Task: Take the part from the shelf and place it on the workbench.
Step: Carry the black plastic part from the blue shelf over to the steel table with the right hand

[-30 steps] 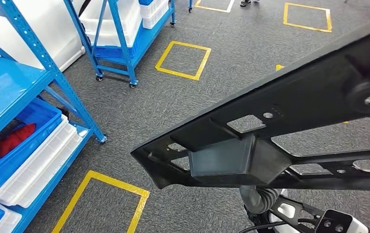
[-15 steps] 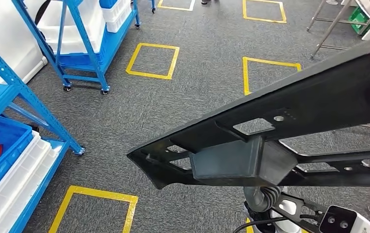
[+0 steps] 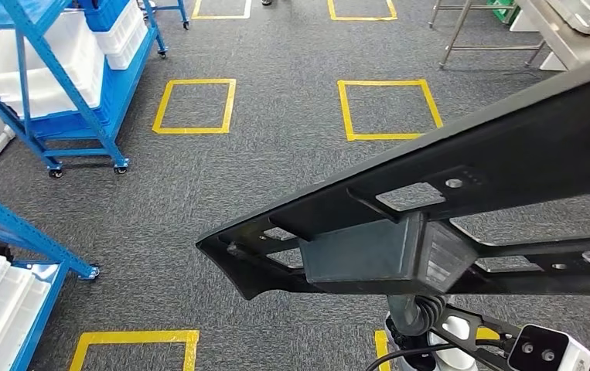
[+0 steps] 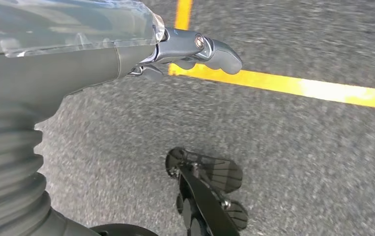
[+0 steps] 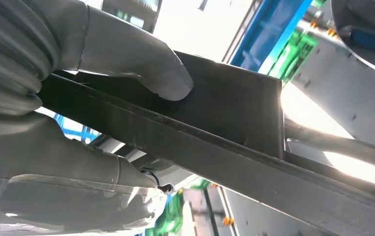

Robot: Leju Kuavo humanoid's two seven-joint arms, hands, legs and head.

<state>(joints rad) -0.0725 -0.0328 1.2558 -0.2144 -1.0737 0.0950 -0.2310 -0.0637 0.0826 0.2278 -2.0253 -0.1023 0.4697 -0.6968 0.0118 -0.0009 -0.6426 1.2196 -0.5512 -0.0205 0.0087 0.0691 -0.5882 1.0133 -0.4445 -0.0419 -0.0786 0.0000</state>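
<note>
A long black plastic part [image 3: 431,209] with cut-outs and a box-shaped middle stretches from the lower centre up to the right edge of the head view, held high over the carpet. My right hand [image 5: 97,162] grips it from below, with its thumb [image 5: 141,69] pressed on the part [image 5: 224,123]. Its ribbed wrist [image 3: 417,311] shows under the part. My left hand [image 4: 190,46] hangs over the floor and holds nothing. The metal workbench [image 3: 566,42] stands at the far right.
Blue wheeled shelf racks [image 3: 59,77] with white bins stand at the left, and another blue rack's foot [image 3: 21,228] is nearer. Yellow taped squares [image 3: 195,104] [image 3: 388,108] mark the grey carpet. A yellow line [image 4: 298,87] runs under my left hand.
The whole view has swung to the right: the racks slid off to the left and the workbench came in at the top right. The part stays in my right hand.
</note>
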